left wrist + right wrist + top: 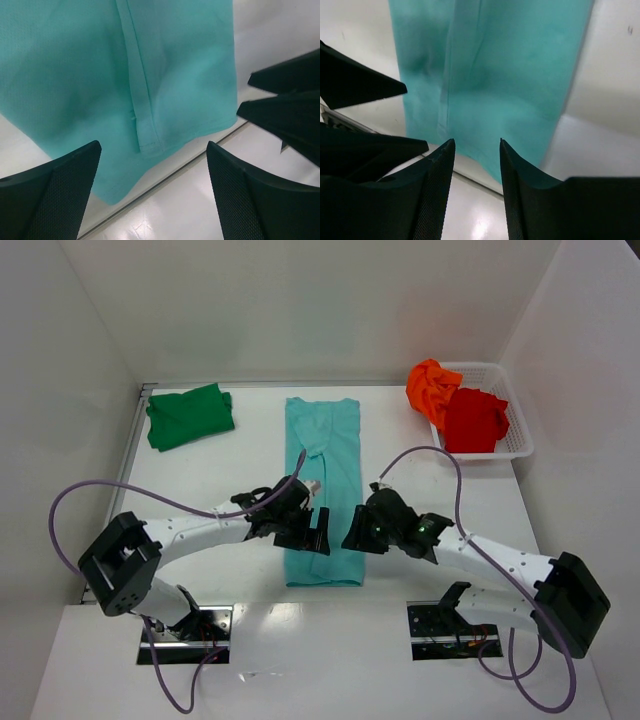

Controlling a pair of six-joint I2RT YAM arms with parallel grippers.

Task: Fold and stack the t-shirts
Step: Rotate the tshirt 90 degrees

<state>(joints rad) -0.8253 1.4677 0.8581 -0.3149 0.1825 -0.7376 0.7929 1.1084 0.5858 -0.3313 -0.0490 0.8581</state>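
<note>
A light teal cloth t-shirt (325, 455) lies on the white table (200, 475), folded into a long narrow strip that runs from the far side toward the arms. The left gripper (152, 146) hangs over the strip's near left corner with its fingers spread wide and nothing between them. The right gripper (476, 142) is over the near right edge, its fingers drawn in to a narrow gap with no cloth clamped in it. A dark green cloth t-shirt (190, 416) lies folded at the far left. A bright orange cloth t-shirt (432, 388) and a red cloth t-shirt (474, 420) sit crumpled in the white plastic mesh basket (518, 410) at the far right.
</note>
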